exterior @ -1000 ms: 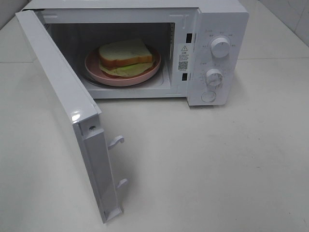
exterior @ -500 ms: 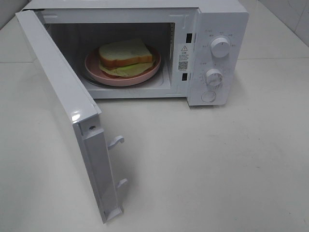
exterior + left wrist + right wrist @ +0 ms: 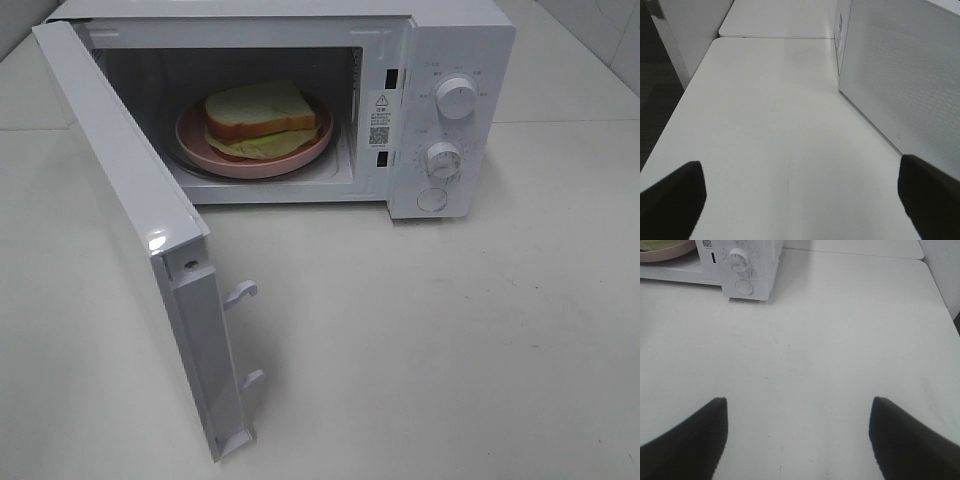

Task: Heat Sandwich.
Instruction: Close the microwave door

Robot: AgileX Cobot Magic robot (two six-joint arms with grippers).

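You had the sandwich inside the microwave, in the upper middle of the high camera's frame. It lay flat on the pink plate, smaller than the plate, with its green filling showing along the near edge below the bread. The plate sat in the oven cavity, close to the front opening.

The microwave door stood wide open, swung out toward the lower left of that frame, with its two latch hooks pointing right over the table. To the right of the cavity, the control panel showed an upper knob, a lower knob and a round button beneath them.

Neither arm appeared in the high view. Your left gripper showed only in its own wrist camera: its two dark fingertips were spread far apart above bare tabletop, with nothing between them, beside the dotted outer face of the open door. Your right gripper also had its jaws parted and held nothing. Its fingertips hung over the table well apart from the microwave, and its camera looked toward the control panel corner. A sliver of the pink plate showed at that picture's edge, next to the panel.
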